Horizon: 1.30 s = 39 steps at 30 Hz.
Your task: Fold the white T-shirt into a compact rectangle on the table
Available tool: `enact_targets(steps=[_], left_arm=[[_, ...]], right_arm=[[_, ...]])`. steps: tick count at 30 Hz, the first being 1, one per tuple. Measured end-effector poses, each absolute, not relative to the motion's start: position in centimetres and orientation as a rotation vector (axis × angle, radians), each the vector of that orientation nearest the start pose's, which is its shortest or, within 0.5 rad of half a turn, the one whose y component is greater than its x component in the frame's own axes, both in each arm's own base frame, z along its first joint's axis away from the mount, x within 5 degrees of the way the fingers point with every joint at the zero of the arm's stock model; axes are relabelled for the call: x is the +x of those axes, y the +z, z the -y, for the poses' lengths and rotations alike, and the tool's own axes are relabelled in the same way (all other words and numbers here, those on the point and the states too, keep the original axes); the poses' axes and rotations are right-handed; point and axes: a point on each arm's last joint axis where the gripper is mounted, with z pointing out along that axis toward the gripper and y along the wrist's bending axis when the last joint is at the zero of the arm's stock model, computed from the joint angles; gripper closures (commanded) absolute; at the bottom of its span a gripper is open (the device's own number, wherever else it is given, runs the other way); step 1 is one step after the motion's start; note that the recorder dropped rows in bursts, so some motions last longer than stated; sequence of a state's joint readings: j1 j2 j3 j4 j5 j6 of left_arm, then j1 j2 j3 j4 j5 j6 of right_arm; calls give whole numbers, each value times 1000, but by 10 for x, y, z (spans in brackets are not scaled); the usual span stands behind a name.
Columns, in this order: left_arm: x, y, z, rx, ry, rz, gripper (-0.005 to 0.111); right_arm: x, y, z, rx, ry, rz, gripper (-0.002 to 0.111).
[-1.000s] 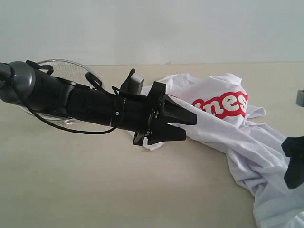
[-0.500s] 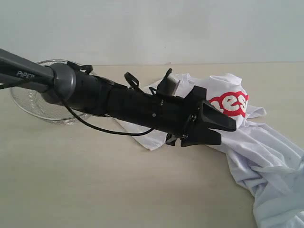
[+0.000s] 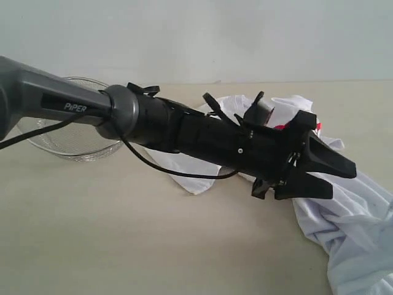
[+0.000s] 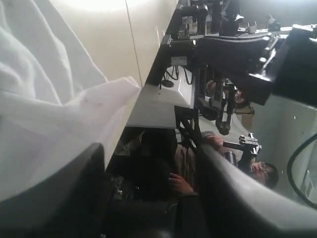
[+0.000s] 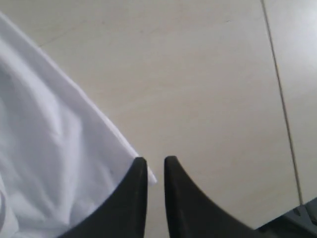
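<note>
White and rumpled, the T-shirt (image 3: 344,215) lies on the table's (image 3: 123,233) right; my left gripper (image 3: 342,180), jaws wide, has swung over it and my right gripper (image 5: 156,159) has narrowed at its hem, so folding has barely begun.

**Grey and black arm, black wedge-shaped jaws**

The left arm (image 3: 202,136) starts as a smooth mid-grey link (image 3: 37,92) with white "PiPER" lettering (image 3: 77,107) and ends in a rounded grey joint (image 3: 120,112). Past that the casing is matt black and tubular, with small clips standing off its top. A thin black cable (image 3: 178,174) loops loose beneath it. A tiny bright screw (image 3: 239,149) dots the black wrist, and a boxy camera mount (image 3: 263,112) with a pale face sits on top. The left gripper (image 3: 342,180) has two black jaws, broad at the root and tapering to blunt tips. Up close they look dark grey and smooth. The right gripper (image 5: 155,161) has glossy black jaws with curved outer edges and narrow tips.
</note>
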<state>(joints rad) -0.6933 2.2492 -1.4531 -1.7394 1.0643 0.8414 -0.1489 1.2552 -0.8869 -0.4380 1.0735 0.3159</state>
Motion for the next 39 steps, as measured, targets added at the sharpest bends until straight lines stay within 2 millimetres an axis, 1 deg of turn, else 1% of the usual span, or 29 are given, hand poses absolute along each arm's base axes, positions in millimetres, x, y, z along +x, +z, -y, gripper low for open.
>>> enact_targets(steps=[1, 6, 8, 11, 15, 24, 29, 32, 37, 39], left_arm=[[297, 154, 352, 426, -2013, -2434, 55], [289, 155, 357, 456, -2057, -2439, 55], [288, 156, 357, 466, -2072, -2435, 55], [286, 158, 357, 478, -2102, -2432, 55], [284, 159, 357, 487, -2135, -2430, 55], [284, 159, 357, 481, -2139, -2435, 55], [284, 159, 357, 457, -2147, -2451, 55], [283, 160, 357, 453, -2169, -2458, 55], [283, 160, 356, 454, -2179, -2458, 55], [282, 161, 356, 453, -2182, -2460, 55]], right_arm=[[210, 271, 65, 402, -540, -2825, 99], [205, 244, 60, 298, -489, -2919, 99], [202, 234, 58, 271, -472, -2936, 99], [200, 224, 56, 255, -441, -2940, 99], [201, 222, 54, 263, -401, -2919, 99], [208, 223, 53, 268, -367, -2848, 99], [209, 223, 51, 348, -327, -2829, 99], [209, 222, 50, 365, -311, -2831, 99], [209, 221, 47, 288, -268, -2856, 99], [212, 216, 46, 257, -243, -2875, 99]])
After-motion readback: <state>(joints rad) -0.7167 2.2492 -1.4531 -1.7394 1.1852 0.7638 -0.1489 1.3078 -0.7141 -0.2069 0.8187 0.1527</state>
